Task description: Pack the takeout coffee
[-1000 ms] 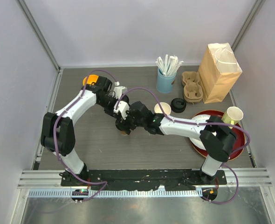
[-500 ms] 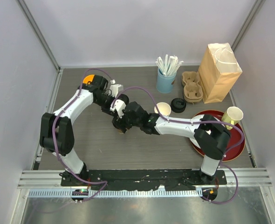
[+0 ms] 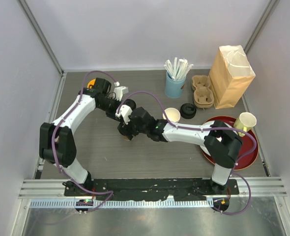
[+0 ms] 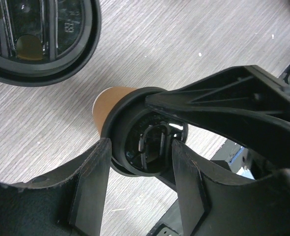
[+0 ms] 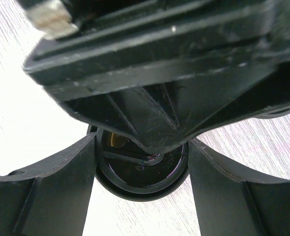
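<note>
A kraft-brown takeout coffee cup with a black lid stands on the table under both grippers; in the top view only a sliver of it shows. My right gripper is shut on it, a finger on each side at the lid. My left gripper is open right above the lid, its fingertips over the rim; I cannot tell if they touch. A second kraft cup stands open, a loose black lid beside it.
A blue cup of wrapped straws, a pulp cup carrier and a brown paper bag stand at the back right. A pale yellow cup sits on a red tray. Another black lid lies close by in the left wrist view.
Both grippers and the cup have shifted slightly left and toward the back. The left arm's elbow has swung outward to the left.
</note>
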Robot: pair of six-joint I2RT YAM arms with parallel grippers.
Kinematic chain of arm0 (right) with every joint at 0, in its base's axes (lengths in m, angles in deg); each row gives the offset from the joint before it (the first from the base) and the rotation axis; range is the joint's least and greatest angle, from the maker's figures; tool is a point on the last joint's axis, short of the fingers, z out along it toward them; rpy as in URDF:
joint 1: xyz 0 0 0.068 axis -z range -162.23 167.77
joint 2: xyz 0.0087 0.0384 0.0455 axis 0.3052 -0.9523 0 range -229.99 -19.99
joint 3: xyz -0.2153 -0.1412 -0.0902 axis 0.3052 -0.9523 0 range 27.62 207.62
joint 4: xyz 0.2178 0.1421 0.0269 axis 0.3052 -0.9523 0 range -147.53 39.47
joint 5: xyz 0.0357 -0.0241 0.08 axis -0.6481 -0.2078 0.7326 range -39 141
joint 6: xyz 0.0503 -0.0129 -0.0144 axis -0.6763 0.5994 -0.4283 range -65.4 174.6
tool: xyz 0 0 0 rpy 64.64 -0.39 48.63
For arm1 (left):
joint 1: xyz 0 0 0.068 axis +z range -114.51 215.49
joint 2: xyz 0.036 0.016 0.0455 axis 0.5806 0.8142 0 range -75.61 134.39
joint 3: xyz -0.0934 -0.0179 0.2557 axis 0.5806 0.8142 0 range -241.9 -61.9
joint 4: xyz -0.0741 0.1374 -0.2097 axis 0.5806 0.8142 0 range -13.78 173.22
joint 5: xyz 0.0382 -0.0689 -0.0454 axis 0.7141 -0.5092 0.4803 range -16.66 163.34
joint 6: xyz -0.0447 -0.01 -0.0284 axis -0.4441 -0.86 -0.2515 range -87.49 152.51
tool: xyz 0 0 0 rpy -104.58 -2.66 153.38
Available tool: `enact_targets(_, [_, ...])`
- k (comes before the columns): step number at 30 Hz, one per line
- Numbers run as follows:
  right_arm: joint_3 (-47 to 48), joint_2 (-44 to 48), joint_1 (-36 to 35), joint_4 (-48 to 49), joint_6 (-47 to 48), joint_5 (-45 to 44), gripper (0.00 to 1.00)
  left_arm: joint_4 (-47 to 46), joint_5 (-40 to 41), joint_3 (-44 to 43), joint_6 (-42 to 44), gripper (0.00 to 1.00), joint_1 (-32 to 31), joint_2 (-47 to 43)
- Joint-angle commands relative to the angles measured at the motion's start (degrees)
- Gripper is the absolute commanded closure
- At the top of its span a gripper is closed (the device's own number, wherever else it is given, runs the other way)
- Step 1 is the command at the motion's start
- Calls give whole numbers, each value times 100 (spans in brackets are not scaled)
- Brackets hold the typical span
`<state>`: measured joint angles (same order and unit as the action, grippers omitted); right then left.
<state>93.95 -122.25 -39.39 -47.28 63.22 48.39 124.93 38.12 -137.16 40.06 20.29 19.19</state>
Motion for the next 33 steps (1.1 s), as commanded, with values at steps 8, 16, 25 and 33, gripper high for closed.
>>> enact_targets(8, [-287,-49,21,-2232,113,68,17,-98,-257,-102,-175,43,79,-445])
enact_targets(16, [-67,232,21,-2091,-27,138,10,-81,-213,-50,-166,44,79,-402])
enact_targets(25, [91,347,127,-2038,-1,375,9,-2,-213,144,-96,57,79,-445])
enact_targets(33, [-75,373,224,-1784,-19,569,11,121,-608,555,-105,66,246,-393])
